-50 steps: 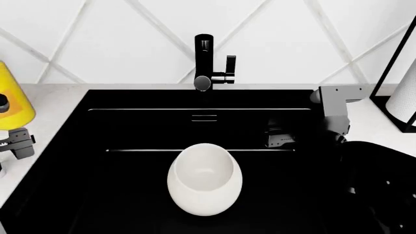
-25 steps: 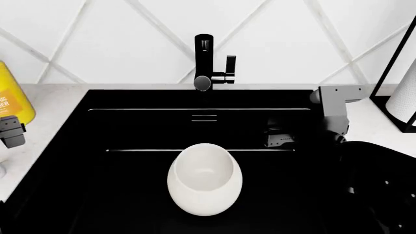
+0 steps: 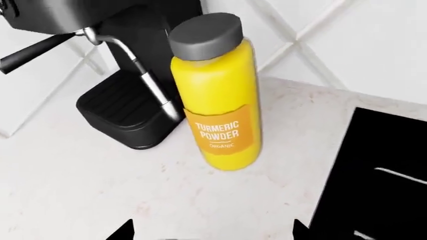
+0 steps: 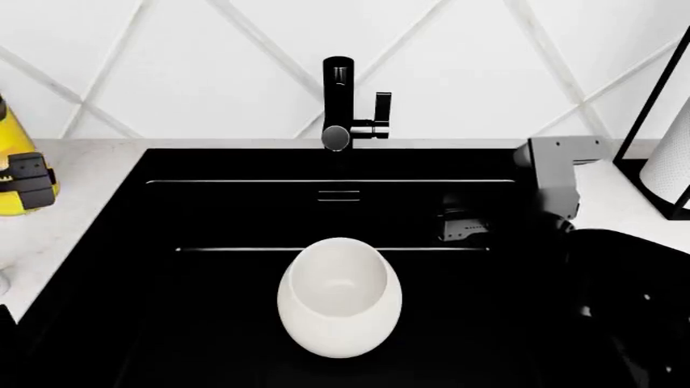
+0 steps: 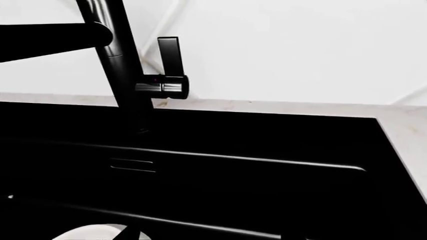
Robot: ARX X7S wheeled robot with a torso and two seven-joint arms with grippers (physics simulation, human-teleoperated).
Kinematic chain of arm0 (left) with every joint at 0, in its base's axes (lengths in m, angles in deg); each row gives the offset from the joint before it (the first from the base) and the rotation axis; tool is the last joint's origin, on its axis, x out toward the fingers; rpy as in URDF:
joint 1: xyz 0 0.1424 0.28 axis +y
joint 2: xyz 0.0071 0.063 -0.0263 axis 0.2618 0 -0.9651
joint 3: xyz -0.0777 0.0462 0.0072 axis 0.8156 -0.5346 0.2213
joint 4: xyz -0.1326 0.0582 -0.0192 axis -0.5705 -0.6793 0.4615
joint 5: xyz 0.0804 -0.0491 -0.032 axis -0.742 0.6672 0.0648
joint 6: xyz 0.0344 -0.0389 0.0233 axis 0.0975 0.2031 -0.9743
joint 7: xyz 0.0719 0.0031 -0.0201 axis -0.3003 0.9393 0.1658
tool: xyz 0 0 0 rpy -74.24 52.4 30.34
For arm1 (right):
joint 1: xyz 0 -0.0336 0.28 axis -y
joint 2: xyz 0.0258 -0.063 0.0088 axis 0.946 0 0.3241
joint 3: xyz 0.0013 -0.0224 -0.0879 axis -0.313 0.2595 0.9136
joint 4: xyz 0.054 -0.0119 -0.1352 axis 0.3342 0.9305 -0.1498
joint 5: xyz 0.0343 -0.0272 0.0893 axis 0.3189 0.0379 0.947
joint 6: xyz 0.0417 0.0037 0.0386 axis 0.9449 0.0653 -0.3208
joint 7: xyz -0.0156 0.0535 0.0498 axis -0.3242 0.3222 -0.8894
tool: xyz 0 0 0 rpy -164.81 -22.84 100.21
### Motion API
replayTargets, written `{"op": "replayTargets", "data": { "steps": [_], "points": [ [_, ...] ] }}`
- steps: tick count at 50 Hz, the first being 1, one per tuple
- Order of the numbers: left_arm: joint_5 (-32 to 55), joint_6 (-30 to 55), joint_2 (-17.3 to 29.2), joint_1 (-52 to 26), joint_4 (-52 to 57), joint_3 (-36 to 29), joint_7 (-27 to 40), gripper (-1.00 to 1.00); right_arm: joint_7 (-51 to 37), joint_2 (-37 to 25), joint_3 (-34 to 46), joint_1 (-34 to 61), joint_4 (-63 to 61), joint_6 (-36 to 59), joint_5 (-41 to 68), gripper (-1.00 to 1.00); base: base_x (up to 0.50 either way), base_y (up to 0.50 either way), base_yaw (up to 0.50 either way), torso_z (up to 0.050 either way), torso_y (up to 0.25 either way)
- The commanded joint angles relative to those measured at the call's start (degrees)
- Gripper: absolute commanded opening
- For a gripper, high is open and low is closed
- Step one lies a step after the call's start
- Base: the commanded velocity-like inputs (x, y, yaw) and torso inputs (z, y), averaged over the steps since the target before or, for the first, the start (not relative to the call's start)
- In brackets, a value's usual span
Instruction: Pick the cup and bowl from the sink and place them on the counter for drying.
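The white bowl [image 4: 339, 295] lies in the black sink [image 4: 216, 218], near its front; a sliver of the bowl [image 5: 90, 234] also shows in the right wrist view. A bit of the cup shows on the counter at the left edge of the head view. My right gripper [image 4: 466, 229] hangs open and empty inside the sink's right part, behind and to the right of the bowl; one of its fingertips [image 5: 130, 235] is dark against the bowl's rim. My left gripper [image 4: 27, 182] is over the counter [image 4: 81, 186] to the left of the sink, open and empty [image 3: 212, 235], facing a yellow bottle.
The yellow turmeric bottle [image 3: 220, 100] stands on the counter just ahead of my left gripper, with a black coffee machine [image 3: 120, 75] behind it. A black faucet [image 4: 339, 105] rises behind the sink. A paper-towel roll [image 4: 674, 153] in a black holder stands at the right.
My left gripper has moved back along the counter, away from the front edge, up to the yellow bottle. The right arm and the bowl have stayed put.
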Motion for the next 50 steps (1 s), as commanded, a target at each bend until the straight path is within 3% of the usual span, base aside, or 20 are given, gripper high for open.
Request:
{"op": "replayTargets", "data": {
  "steps": [1,7,12,15,28,39,43,50],
  "points": [
    [-20.5,2.01,-4.93,-3.05,4.45,-4.99,-22.17,1.0,-0.4,-0.05,0.96,2.47,0.7,1.95,0.42,1.0,0.0,0.0,0.0,0.0,0.0],
    [-25.69,1.88,-5.67,-4.02,7.21,-7.93,-33.55,1.0,-1.8,0.05,0.58,3.51,1.49,4.29,1.8,1.0,0.0,0.0,0.0,0.0,0.0],
    [-25.88,1.48,-7.09,-2.51,12.17,-9.41,-37.04,1.0,-3.75,0.37,-0.01,4.3,2.44,7.17,3.62,1.0,0.0,0.0,0.0,0.0,0.0],
    [-32.47,1.94,-8.88,-2.72,13.16,-8.45,-46.2,1.0,-4.59,0.26,0.02,5.37,2.49,9.01,4.55,1.0,0.0,0.0,0.0,0.0,0.0],
    [-48.48,1.74,-13.01,-1.37,14.11,-10.23,-65.45,1.0,-6.78,1.7,1.65,8.98,6.66,15.87,7.58,1.0,0.0,0.0,0.0,0.0,0.0],
    [-53.71,0.52,-15.43,0.75,15.83,-10.84,-72.38,1.0,-6.95,3.61,5.43,16.15,10.31,21.6,8.78,1.0,0.0,0.0,0.0,0.0,0.0],
    [-53.16,-1.7,-17.99,2.09,16.12,-10.46,-70.66,1.0,-5.69,4.86,7.38,17.55,11.59,21.12,8.07,1.0,0.0,0.0,0.0,0.0,0.0],
    [-53.91,-1.57,-17.38,1.83,17.25,-10.88,-72.96,1.0,-4.04,6.43,11.06,18.06,14.26,20.13,6.05,1.0,0.0,0.0,0.0,0.0,0.0]
  ]
}}
